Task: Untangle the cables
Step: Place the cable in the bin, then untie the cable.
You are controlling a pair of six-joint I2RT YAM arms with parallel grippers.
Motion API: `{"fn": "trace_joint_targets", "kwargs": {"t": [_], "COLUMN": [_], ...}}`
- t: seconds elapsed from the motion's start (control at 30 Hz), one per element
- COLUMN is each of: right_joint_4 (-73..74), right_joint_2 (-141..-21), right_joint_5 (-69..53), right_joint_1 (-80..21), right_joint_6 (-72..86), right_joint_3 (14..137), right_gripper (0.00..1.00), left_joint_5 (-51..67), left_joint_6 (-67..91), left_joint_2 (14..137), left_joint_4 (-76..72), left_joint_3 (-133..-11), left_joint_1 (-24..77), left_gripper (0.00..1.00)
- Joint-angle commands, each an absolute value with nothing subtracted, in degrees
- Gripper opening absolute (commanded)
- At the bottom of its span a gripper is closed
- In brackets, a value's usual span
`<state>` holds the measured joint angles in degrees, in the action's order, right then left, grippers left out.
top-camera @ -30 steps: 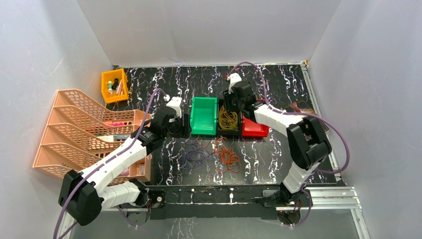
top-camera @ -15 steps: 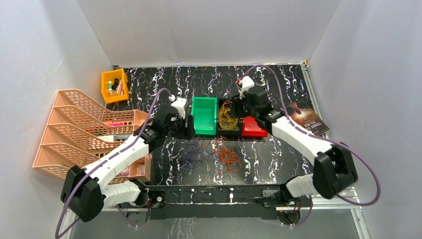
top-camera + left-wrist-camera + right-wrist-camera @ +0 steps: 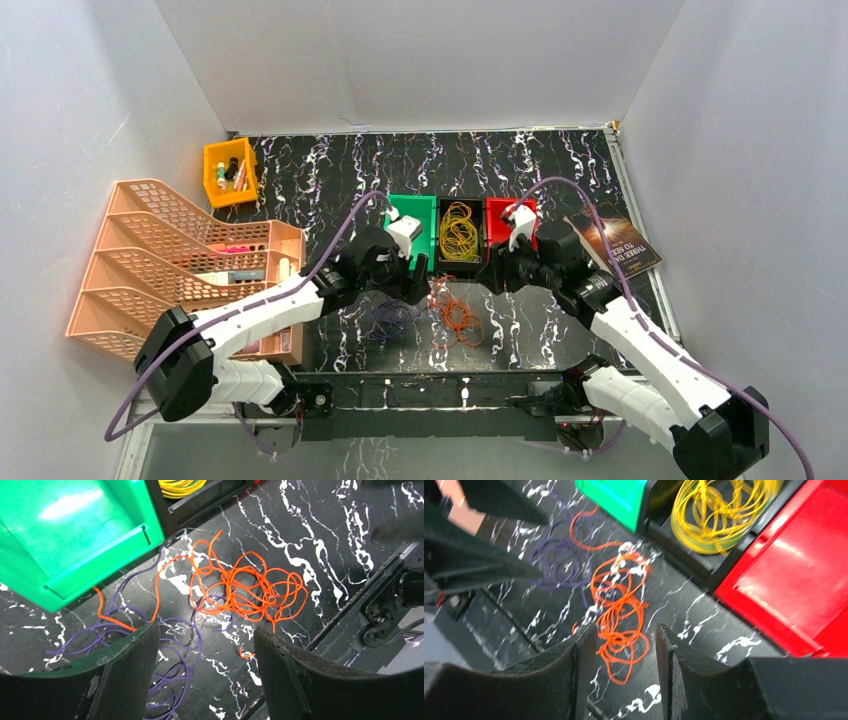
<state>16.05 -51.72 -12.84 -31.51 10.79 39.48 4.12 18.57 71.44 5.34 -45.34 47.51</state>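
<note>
**Risking a pinch on both colours**

The left gripper (image 3: 207, 650) and right gripper (image 3: 626, 652) hang spread and empty. The orange cable (image 3: 250, 587) and purple cable (image 3: 393, 318) lie crossed on the table (image 3: 325, 540), just before the green bin (image 3: 75, 530). Closing where strands overlap would likely lift both, tightening the tangle rather than parting it.

We've got bare table (image 3: 400, 160) behind the green bin (image 3: 420, 210) | black bin (image 3: 200, 505), red bin (image 3: 498, 212) wall its right | cables (image 3: 445, 315) litter its front

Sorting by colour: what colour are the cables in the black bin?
Yellow cables, clearest in the right wrist view.
</note>
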Motion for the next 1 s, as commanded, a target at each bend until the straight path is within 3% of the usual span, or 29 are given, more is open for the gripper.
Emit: {"fn": "trace_joint_targets", "kwargs": {"t": [0.0, 0.27, 0.57, 0.77, 0.97], "right_joint_4": [19.1, 19.5, 14.2, 3.2, -3.8], "right_joint_2": [-47.9, -52.0, -53.1, -58.1, -63.2], "right_joint_5": [-22.2, -22.9, -22.3, -26.0, -26.0], "right_joint_1": [-31.4, -31.4, -31.4, -31.4, -31.4], "right_joint_6": [12.7, 25.8, 30.2, 32.2, 32.6], "right_joint_3": [36.5, 34.3, 28.3, 24.8, 23.3], "right_gripper": [0.57, 0.6, 0.64, 0.58, 0.45], "left_joint_5": [5.6, 2.4, 1.1, 0.6, 0.4], "left_joint_6": [20.5, 18.5, 18.2, 18.2, 17.2], "left_joint_2": [72.6, 73.7, 73.9, 73.3, 73.9], "left_joint_4": [0.3, 1.7, 3.0, 3.1, 4.4], "left_joint_3": [-45.2, -47.5, -48.0, -47.9, -49.2], "left_joint_1": [48.4, 48.4, 48.4, 48.4, 48.4], "left_gripper": [0.67, 0.68, 0.68, 0.68, 0.68]}}
